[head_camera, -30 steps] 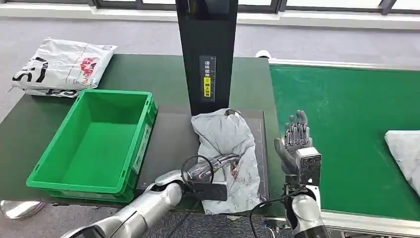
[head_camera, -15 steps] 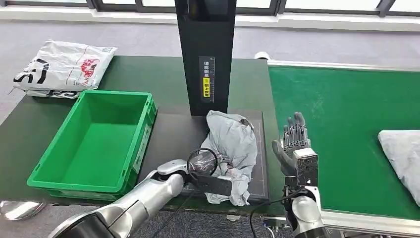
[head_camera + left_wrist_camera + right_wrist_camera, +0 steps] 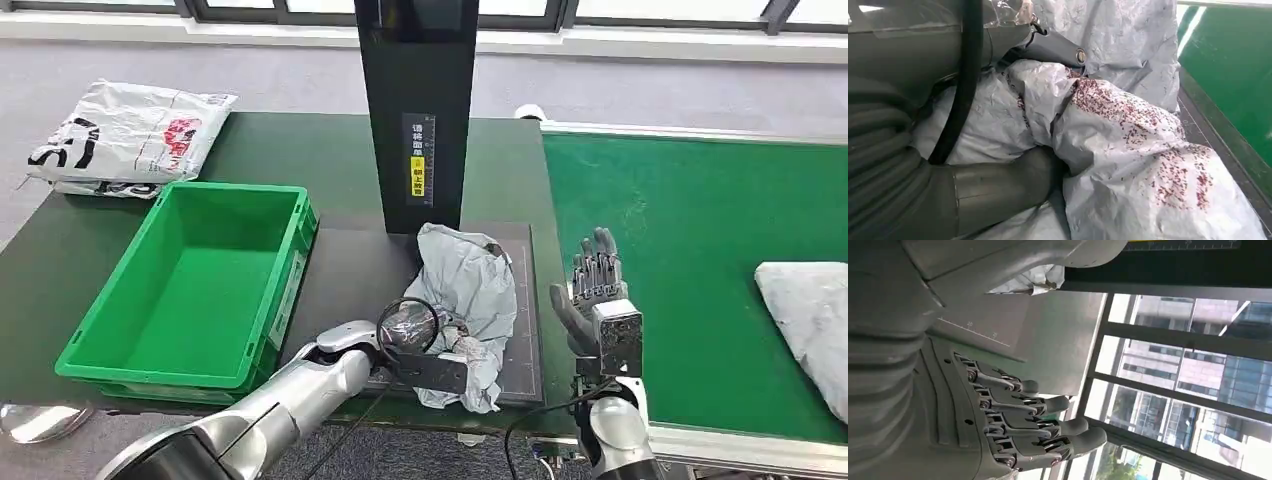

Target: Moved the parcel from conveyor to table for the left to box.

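- Since the picture a second ago, the grey parcel (image 3: 463, 300) has gone from lying spread flat to being bunched up and drawn slightly right of the black post (image 3: 417, 110); in the last half second it has hardly shifted.
- The second grey parcel (image 3: 810, 320) on the green conveyor (image 3: 690, 250) has slid slightly closer to the post, away from the picture's right edge.
- The right robot hand (image 3: 592, 290) has stayed upright just right of the grey parcel, over the seam between tabletop (image 3: 350, 150) and conveyor, fingers straight and apart, holding nothing.
- The grey parcel is a crumpled grey plastic mailer with a patch of small dark-red speckles (image 3: 1148, 150); it lies on the dark mat (image 3: 350, 270) at the foot of the post, right of the green crate (image 3: 190, 290).
- The left robot hand (image 3: 440, 345) lies on the near edge of the parcel; in the left wrist view its thumb (image 3: 998, 185) presses into a fold while a dark finger (image 3: 1053, 47) lies over the top, so it grips the bag.
- The rest of its fingers are buried in the folds and a black cable (image 3: 405, 325) loops over the wrist, hiding more.
- A white printed bag (image 3: 125, 135) lies at the far corner of the tabletop, beyond the crate.
- The second parcel is cut off by the picture's edge.
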### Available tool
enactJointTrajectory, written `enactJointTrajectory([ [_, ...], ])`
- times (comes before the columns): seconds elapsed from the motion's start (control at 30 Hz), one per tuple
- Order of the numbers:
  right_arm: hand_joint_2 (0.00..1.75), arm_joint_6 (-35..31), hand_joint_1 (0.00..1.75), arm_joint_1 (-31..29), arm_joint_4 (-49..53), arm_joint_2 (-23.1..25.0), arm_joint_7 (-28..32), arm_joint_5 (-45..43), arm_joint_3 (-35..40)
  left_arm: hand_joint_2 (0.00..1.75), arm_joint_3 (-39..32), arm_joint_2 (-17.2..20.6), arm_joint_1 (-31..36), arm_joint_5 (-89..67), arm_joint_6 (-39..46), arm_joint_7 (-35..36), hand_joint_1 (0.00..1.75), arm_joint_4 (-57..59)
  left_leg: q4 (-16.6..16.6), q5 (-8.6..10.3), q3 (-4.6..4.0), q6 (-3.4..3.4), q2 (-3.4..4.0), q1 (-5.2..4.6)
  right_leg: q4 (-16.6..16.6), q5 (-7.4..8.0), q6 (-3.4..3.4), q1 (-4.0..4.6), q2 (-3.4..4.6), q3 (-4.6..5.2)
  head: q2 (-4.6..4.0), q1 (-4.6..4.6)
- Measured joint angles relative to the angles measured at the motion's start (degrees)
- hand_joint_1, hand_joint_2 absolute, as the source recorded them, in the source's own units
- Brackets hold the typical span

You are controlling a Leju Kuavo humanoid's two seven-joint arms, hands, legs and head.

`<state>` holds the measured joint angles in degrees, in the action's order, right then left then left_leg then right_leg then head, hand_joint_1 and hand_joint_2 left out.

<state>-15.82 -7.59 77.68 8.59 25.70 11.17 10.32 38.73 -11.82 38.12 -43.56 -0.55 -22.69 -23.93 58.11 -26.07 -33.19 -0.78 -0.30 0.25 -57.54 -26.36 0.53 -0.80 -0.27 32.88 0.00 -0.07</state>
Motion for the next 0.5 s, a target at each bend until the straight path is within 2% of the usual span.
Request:
enactJointTrajectory([
  [0.5,1.75,0.00,0.00,0.10,0.00,0.00,0.00,0.00,0.00,1.75,0.00,0.00,0.00,0.00,0.00,-0.02,1.75,-0.02,0.00,0.00,0.00,0.00,0.00,0.00,0.00,0.00,0.00,0.00,-0.01,0.00,0.00,0.00],
])
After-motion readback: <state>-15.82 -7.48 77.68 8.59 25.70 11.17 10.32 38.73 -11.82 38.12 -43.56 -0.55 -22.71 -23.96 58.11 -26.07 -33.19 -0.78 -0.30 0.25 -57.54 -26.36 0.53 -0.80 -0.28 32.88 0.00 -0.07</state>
